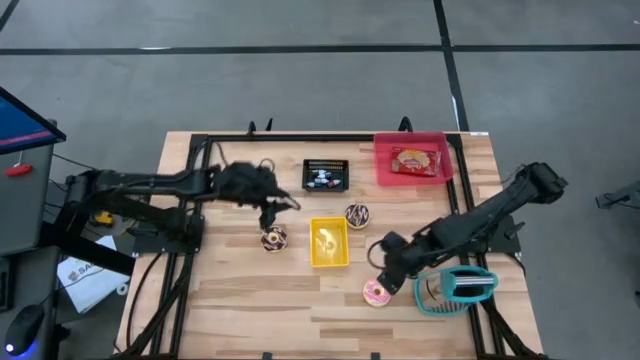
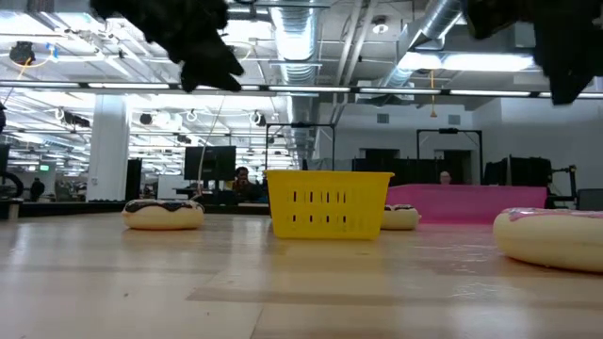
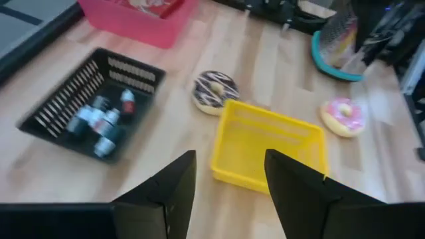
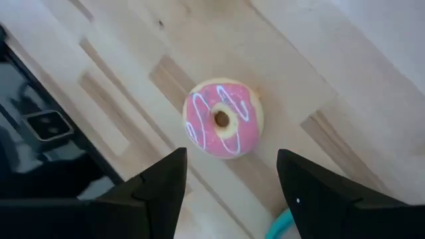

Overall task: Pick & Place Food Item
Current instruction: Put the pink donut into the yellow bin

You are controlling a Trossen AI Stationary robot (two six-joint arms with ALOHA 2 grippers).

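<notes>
Right wrist view: right pincer (image 4: 229, 182) part open, poised over pink donut (image 4: 223, 118) lying on table (image 4: 345, 60) near-right of yellow basket (image 1: 329, 243); best lowered centred, straddling donut before clenching; left pincer (image 3: 229, 189) part open, moving.

This looks like a robotics lab set in a large open industrial hall. Exposed silver ventilation ducts (image 2: 443, 28) and pipes run under a bare ceiling hung with strip lights (image 2: 490, 61). Behind the wooden table (image 1: 250, 300) stand rows of dark monitors (image 2: 209, 162) and desks, where what seem to be seated people show dimly. The floor (image 1: 300, 80) is grey concrete crossed by dark lines.
</notes>
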